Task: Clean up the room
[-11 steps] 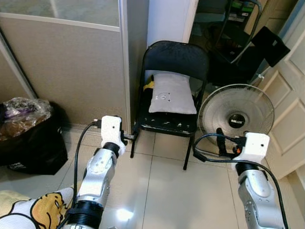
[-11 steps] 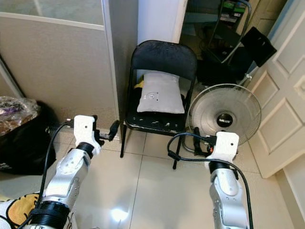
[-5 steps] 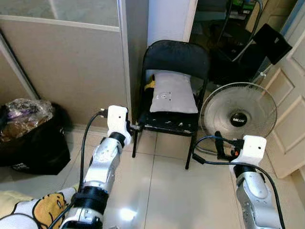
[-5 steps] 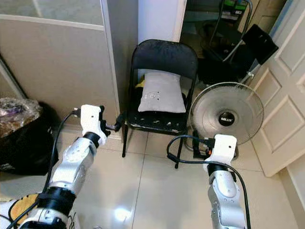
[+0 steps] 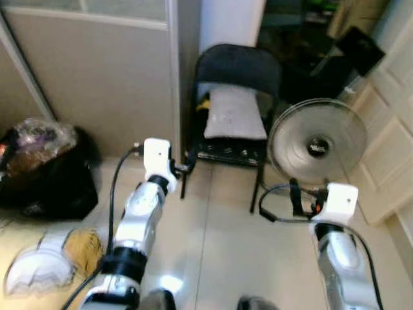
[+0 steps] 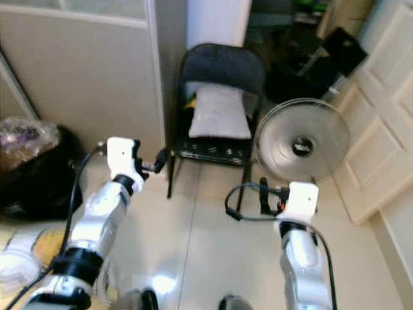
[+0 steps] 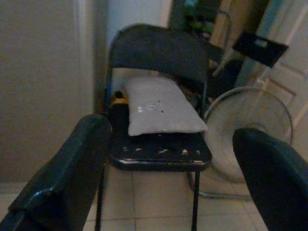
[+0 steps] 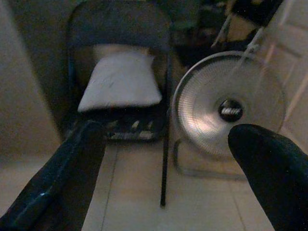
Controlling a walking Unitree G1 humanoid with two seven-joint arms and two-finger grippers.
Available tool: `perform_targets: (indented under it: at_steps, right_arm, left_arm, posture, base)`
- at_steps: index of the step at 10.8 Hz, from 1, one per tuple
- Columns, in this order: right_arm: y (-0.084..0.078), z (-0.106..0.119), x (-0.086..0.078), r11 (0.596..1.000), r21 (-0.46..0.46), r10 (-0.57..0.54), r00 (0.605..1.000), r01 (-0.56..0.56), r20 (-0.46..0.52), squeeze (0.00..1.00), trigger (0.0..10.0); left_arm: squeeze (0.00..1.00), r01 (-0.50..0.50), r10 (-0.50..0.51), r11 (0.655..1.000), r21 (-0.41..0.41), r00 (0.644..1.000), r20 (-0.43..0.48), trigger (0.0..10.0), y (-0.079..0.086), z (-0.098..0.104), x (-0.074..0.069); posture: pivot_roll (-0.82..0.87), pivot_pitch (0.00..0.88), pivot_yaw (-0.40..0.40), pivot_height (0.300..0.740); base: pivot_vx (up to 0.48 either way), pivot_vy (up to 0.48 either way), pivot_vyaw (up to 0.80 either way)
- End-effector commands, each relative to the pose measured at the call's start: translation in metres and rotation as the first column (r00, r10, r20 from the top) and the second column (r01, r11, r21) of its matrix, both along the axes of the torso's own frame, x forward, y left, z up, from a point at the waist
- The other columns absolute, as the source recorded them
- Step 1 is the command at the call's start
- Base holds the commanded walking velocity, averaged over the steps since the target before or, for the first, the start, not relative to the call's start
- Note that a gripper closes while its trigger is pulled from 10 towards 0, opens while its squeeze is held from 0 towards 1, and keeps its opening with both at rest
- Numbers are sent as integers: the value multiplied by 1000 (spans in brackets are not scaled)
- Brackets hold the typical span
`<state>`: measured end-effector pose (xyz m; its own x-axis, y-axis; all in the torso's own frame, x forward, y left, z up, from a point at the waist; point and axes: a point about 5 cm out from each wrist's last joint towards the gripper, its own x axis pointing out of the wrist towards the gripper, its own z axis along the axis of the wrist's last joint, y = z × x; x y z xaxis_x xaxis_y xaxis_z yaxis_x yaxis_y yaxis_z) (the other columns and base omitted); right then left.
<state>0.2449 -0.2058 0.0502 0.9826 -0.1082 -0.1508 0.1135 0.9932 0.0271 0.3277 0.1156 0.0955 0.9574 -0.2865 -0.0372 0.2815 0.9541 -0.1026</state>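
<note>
Forward, both arms raised, left hand, right hand spread

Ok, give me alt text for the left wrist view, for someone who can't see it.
The open left gripper faces a black folding chair with a grey pillow leaning on its seat, one black finger at each side of the frame. A round floor fan stands beside the chair, on pale tiles.
</note>
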Motion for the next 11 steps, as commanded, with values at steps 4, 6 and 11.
perform_targets:
  at_steps: [4,6,11]
  right_arm:
    - [0,3,4,1000,2,6,1000,-6,20,0,10000]
    - [0,2,3,1000,-1,6,1000,-6,15,0,10000]
    - [3,5,9,1000,-2,29,999,-29,41,0,10000]
  left_arm:
    - [0,8,-8,1000,20,1000,-7,10000,-2,-5,-2]
    - [0,12,-12,1000,26,1000,-5,10000,-2,-5,-2]
    - [0,-34,35,999,30,999,-7,10000,5,-11,-3]
  posture:
    - [-128,0,22,740]
    - [-126,0,23,740]
    - [-110,0,26,740]
  base:
    - [-480,0,0]
    - [0,0,0]
    - [0,0,555]
